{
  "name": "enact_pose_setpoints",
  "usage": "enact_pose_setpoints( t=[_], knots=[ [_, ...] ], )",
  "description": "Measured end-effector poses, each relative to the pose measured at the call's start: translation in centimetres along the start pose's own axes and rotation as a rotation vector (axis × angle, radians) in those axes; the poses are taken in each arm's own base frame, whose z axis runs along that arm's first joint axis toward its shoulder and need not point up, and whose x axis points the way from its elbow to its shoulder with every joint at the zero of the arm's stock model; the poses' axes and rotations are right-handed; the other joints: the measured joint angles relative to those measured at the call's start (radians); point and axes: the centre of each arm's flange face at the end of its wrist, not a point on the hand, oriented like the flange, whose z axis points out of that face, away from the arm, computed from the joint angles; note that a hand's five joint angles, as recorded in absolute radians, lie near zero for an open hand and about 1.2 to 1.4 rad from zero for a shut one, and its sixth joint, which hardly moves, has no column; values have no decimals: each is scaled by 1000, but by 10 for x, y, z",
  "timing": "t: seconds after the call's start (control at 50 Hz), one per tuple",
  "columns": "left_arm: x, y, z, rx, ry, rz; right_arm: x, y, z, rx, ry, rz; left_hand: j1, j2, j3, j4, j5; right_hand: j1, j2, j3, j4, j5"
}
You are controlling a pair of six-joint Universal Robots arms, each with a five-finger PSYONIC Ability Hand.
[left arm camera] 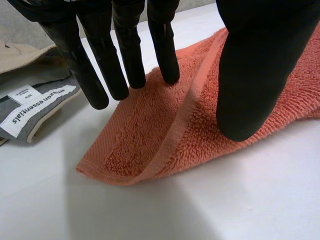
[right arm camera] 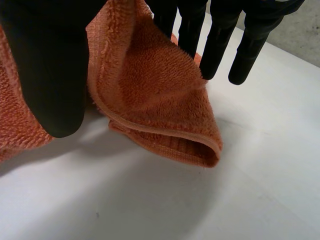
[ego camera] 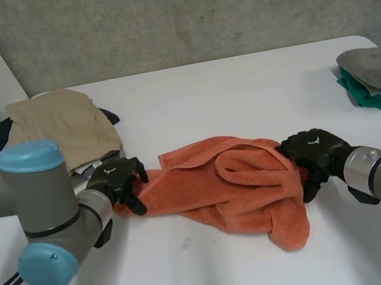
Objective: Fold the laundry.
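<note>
- The orange towel (ego camera: 231, 187) lies crumpled in the middle of the white table (ego camera: 240, 89), between the two hands.
- The left hand (ego camera: 114, 179) rests its straight, slightly spread fingers (left arm camera: 127, 60) and its thumb on the towel's left corner.
- The right hand (ego camera: 314, 150) has a raised fold at the towel's right edge between its thumb and straight fingers (right arm camera: 215, 45).

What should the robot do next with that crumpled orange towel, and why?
Probably the left hand should pinch the corner of the orange towel under its fingers. It rests open on that flat corner, while the right hand is open around a raised fold at the opposite side; the bunched towel needs both grips to be spread.
</note>
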Motion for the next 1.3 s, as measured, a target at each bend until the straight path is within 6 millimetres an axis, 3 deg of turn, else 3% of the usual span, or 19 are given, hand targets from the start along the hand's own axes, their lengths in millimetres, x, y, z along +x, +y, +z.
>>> enact_pose_setpoints(
  t=[0.04, 0.1, 0.16, 0.24, 0.36, 0.48, 0.5, 0.56, 0.64, 0.74, 0.84, 0.94, 1.0, 1.08, 1.1, 1.12, 1.2, 1.24, 1.3],
  knots=[
    [1, 0, 1, 0, 2, 0, -3, 1, 1, 11, -3, -8, 28, 29, 26, 27, 25, 60, 66, 63, 62, 54],
    [3, 1, 3, -2, 8, 3, -6, 2, 3, 33, -1, -22, 273, 259, 258, 258, 253, 424, 441, 423, 429, 420],
    [4, 2, 5, -5, 12, 6, -7, 2, 4, 55, 7, -35, 432, 437, 426, 428, 422, 611, 675, 646, 665, 643],
    [5, 1, 6, -7, 12, 8, -5, 0, 6, 83, 26, -52, 563, 607, 600, 607, 587, 611, 699, 687, 717, 659],
    [3, -6, 6, 2, 6, 9, 5, -22, 0, 149, 70, -96, 563, 625, 620, 625, 589, 611, 699, 692, 719, 659],
    [-2, -42, -7, 87, -10, 9, 18, -79, -29, 287, 144, -192, 563, 625, 620, 625, 589, 611, 699, 707, 719, 660],
    [-3, -58, -16, 133, -16, 9, 21, -97, -40, 322, 166, -217, 563, 625, 620, 625, 589, 611, 699, 707, 719, 660],
    [-6, -88, -36, 227, -26, 11, 29, -122, -61, 357, 204, -251, 563, 626, 620, 626, 589, 611, 699, 707, 719, 660],
    [-7, -122, -68, 355, -35, 17, 38, -143, -83, 349, 240, -285, 563, 626, 620, 625, 589, 611, 699, 707, 720, 660],
    [-7, -135, -84, 426, -39, 24, 41, -149, -96, 285, 247, -330, 563, 626, 620, 626, 589, 611, 699, 706, 720, 660],
    [-7, -127, -69, 416, -44, 44, 43, -143, -93, 201, 239, -392, 563, 626, 621, 626, 589, 611, 699, 707, 720, 660],
    [-7, -124, -30, 434, -59, 138, 59, -139, -66, 155, 285, -464, 563, 629, 625, 630, 589, 611, 699, 706, 720, 660],
    [-4, -146, -12, 552, -76, 211, 78, -149, -43, 206, 376, -509, 563, 630, 625, 630, 589, 611, 699, 707, 723, 660],
    [1, -207, -13, 857, -129, 267, 95, -188, -23, 426, 555, -595, 563, 631, 626, 630, 589, 611, 699, 711, 723, 660],
    [1, -220, -16, 922, -143, 271, 96, -198, -22, 483, 592, -612, 563, 631, 626, 630, 589, 611, 699, 711, 723, 660],
    [0, -252, -28, 1091, -183, 275, 98, -224, -22, 639, 689, -650, 563, 631, 626, 630, 589, 611, 699, 711, 723, 660],
    [-4, -305, -67, 1385, -265, 256, 94, -270, -36, 931, 845, -701, 563, 631, 626, 630, 589, 611, 699, 711, 723, 673],
    [-6, -318, -83, 1460, -291, 244, 91, -283, -43, 1012, 879, -715, 563, 631, 626, 630, 589, 611, 699, 711, 723, 674],
    [-6, -311, -84, 1424, -291, 240, 87, -282, -42, 1016, 853, -716, 563, 631, 626, 630, 590, 611, 699, 711, 723, 674]
  ],
)
